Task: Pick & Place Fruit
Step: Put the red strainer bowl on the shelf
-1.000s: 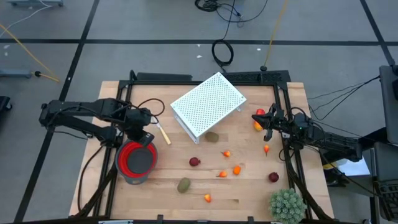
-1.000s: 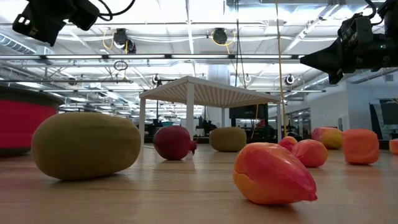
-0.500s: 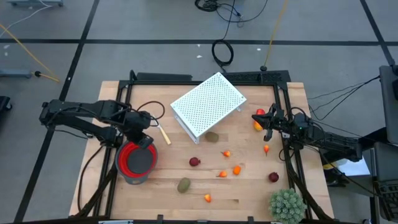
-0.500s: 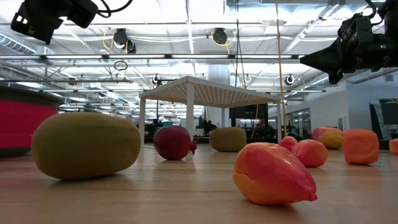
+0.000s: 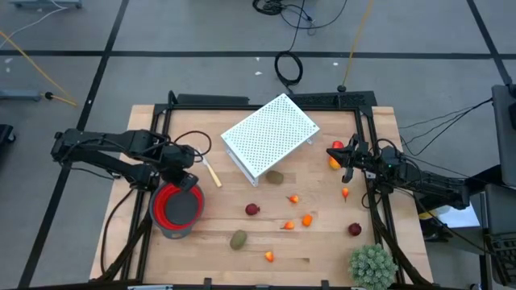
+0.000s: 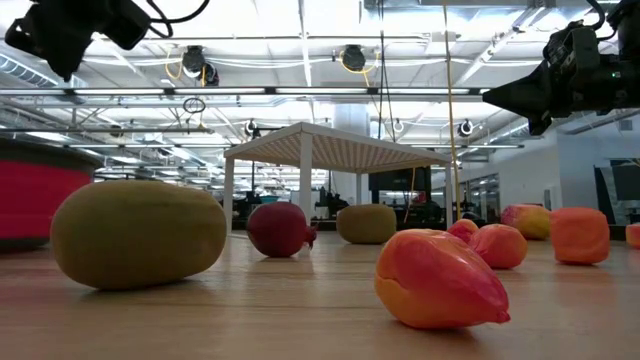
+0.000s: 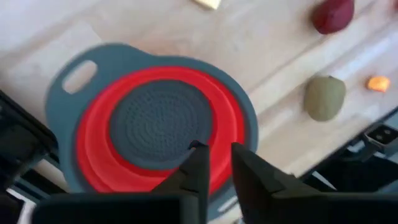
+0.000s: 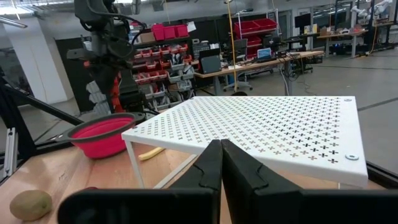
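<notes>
Small toy fruit lies scattered on the wooden table: olive-brown ovals (image 5: 275, 177) (image 5: 238, 239), dark red balls (image 5: 252, 209) (image 5: 355, 229) and tiny orange bits (image 5: 307, 219) (image 5: 268, 257). The red bowl (image 5: 159, 206) with a grey rim (image 7: 62, 93) stands at the table's left. No fruit shows in it. My left gripper (image 7: 217, 149) hangs above the bowl's far edge, pointing down. Its fingers are slightly apart, with nothing between them. My right gripper (image 8: 221, 163) is shut and level at the table's right edge (image 5: 348, 157), beside orange and red pieces (image 5: 334, 161).
A white perforated rack (image 5: 270, 137) stands at the table's far middle. A cream-handled knife (image 5: 211, 172) lies between it and the bowl. A spiky green plant ball (image 5: 372, 266) sits at the near right corner. Black frame rails run along the table's sides.
My left hand has turned a little above the red bowl without leaving its place. The fruit and my right arm have kept still.
</notes>
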Robot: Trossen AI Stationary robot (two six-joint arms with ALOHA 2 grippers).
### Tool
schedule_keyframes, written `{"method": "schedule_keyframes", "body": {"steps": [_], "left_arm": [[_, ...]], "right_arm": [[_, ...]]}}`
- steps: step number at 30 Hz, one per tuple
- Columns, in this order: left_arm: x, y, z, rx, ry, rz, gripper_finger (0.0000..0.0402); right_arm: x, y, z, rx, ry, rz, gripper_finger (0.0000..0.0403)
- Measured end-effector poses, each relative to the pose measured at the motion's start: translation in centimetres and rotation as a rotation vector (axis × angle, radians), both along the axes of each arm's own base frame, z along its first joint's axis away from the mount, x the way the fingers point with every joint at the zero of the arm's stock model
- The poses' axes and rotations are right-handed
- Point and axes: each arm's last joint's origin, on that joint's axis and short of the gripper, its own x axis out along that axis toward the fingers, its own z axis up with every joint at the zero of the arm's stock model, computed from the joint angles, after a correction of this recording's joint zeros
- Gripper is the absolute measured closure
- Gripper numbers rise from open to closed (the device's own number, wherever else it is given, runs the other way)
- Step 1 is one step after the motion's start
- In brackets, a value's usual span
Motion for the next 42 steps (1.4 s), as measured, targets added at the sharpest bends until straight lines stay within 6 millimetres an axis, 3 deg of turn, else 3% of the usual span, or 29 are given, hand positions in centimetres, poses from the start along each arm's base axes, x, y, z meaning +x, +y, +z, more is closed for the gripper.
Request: {"method": "schedule_keyframes", "body": {"steps": [10,17,22,33,42], "left_arm": [[-0.6,-0.1,-0.4,0.101,0.111,0.114,0.0166],[0.3,-0.6,-0.7,0.224,0.054,-0.042,0.0102],[2.0,-1.2,-1.2,0.35,-0.024,-0.294,0.0097],[5.4,-3.2,-4.9,0.418,0.033,-1.238,0.0124],[7.7,-3.6,-8.6,0.383,0.182,-1.507,0.0148]], "right_arm": [[0.0,0.0,0.0,0.0,0.0,0.0,0.0403],[0.0,0.0,0.0,-0.004,0.001,0.0,0.0403],[0.0,0.0,0.0,-0.008,0.002,-0.001,0.0403],[0.0,0.0,0.0,-0.007,0.002,-0.001,0.0403],[0.0,0.0,0.0,-0.007,0.002,-0.001,0.0403]]}}
